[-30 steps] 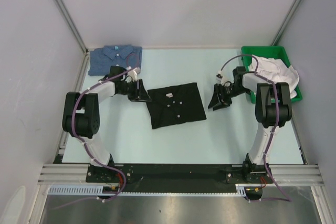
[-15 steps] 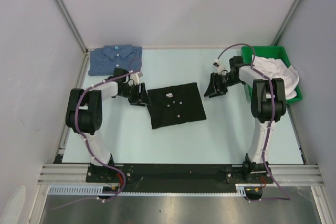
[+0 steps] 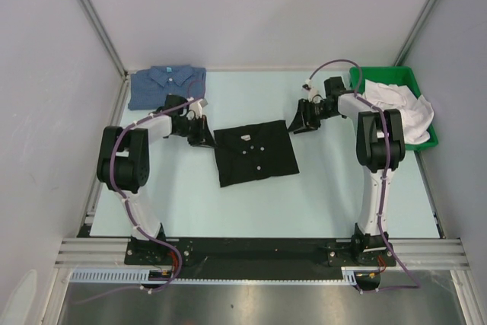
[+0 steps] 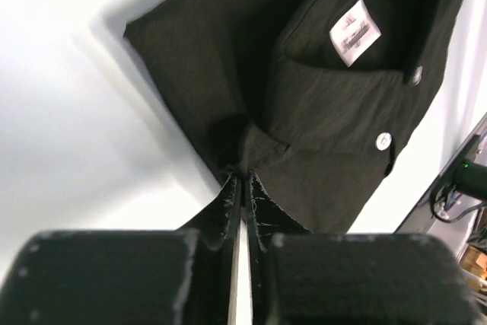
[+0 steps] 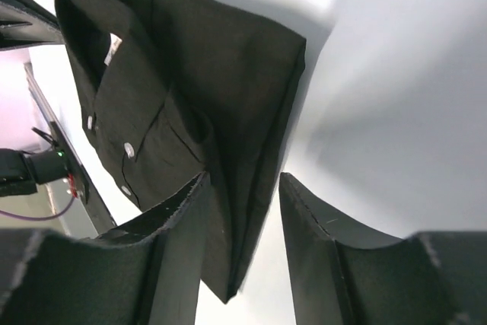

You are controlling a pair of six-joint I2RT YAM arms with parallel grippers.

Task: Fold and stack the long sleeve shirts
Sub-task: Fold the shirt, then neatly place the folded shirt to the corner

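Now your black shirt [image 3: 255,154] lies folded into a flat, slightly skewed rectangle in the middle of the pale, smooth table [image 3: 251,211]. It is a matte woven cloth, collar at the far side, with a white label [image 4: 354,32] inside the neck and small pale round buttons [image 4: 383,140] down the placket. Your blue shirt [image 3: 167,86], denim-like, sits folded in the far left corner, well apart from the black one. At the far right, a green plastic bin [image 3: 380,74] holds rumpled white cloth [image 3: 399,104]. Compared with 1 second ago, neither shirt has moved, but both arms have. Your left gripper [image 3: 201,138] then stood open just short of the black shirt's left edge; it has since reached that edge and closed. Your right gripper [image 3: 295,122] has swung from beside the shirt's right edge toward its far right corner. In the left wrist view the 2 fingers leave only a thin slit, their tips pinching the puckered edge of the black shirt. In the right wrist view the jaws stand apart, and the shirt's layered folded edge runs between them.
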